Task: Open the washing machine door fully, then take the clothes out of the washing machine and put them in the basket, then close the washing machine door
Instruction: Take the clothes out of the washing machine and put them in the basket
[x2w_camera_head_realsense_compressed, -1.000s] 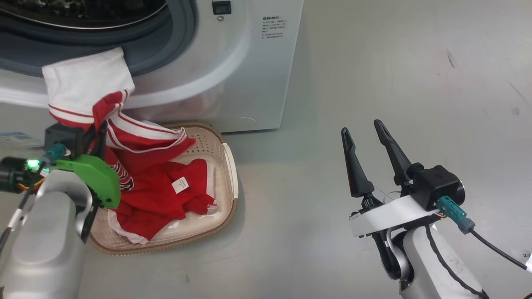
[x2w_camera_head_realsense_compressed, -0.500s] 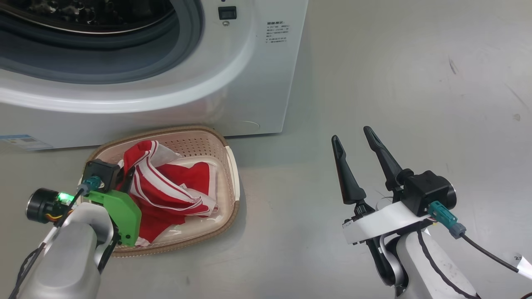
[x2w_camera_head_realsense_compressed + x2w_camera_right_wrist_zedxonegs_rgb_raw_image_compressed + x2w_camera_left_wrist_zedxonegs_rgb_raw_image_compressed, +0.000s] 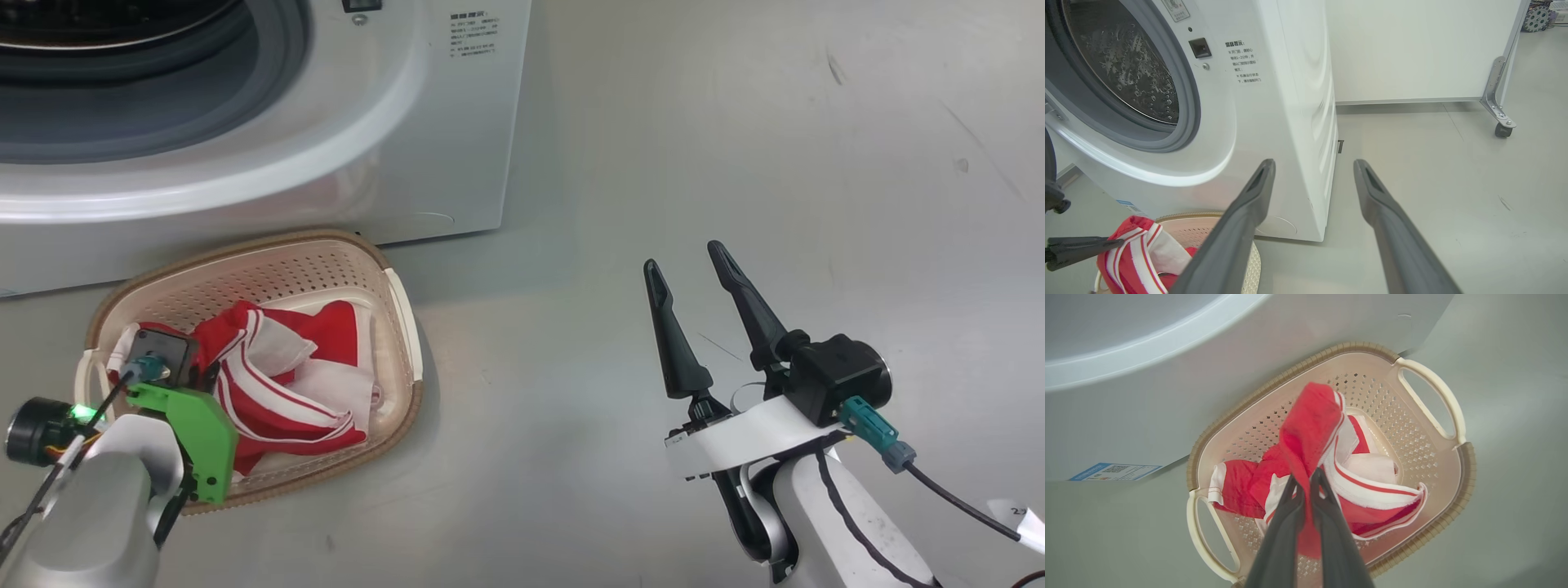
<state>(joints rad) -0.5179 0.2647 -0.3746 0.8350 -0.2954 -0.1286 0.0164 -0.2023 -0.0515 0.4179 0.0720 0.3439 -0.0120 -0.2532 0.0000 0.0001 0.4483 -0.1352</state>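
- Down from the mouth of the washing machine [image 3: 367,147] since a second ago, the left end effector [image 3: 1303,479] now sits low over the basket [image 3: 245,243], clenched on a fold of the red clothes [image 3: 277,384].
- The cloth that hung across the grey gasket now lies bundled in the basket with the rest.
- The basket stands on the floor [image 3: 653,122], just before the machine's front.
- The right end effector [image 3: 684,256] hangs well off to the side, fingers spread wide, holding nothing.
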